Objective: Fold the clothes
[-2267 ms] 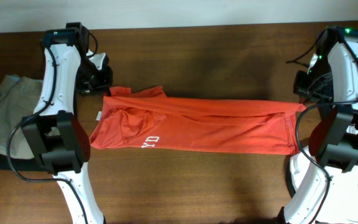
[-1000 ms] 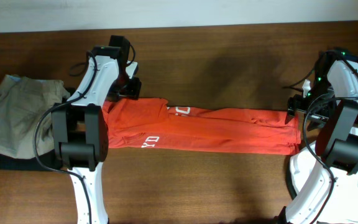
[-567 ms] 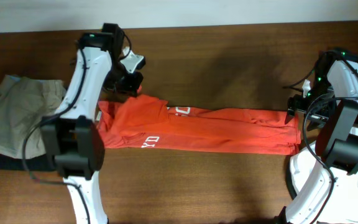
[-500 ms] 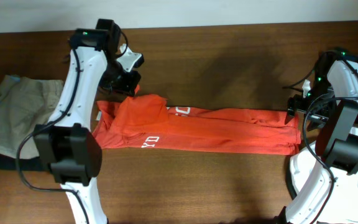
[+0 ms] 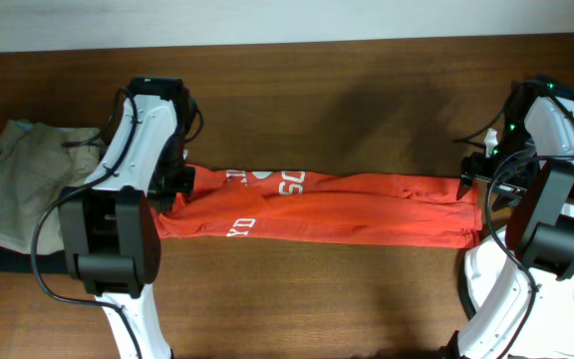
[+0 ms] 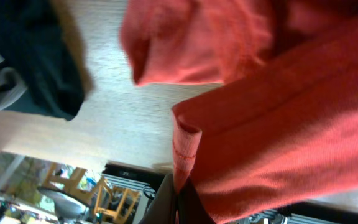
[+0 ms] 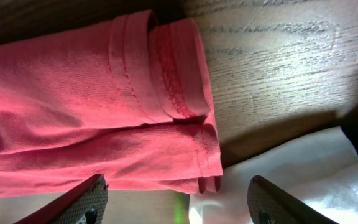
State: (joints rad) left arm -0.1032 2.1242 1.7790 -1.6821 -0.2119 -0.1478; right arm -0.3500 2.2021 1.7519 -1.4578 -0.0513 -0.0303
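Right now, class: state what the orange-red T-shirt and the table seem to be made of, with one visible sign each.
Orange-red T-shirt: seemingly soft matte knit, likely cotton; fine knit texture and stitched hems show. Table: dark wood or wood-look laminate, smooth; grain lines show, which is unclear.

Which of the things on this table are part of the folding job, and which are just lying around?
Job: orange-red T-shirt; left gripper, pinching its edge; right gripper, open over its other end.
Lying about: beige garment; black garment; white cloth.
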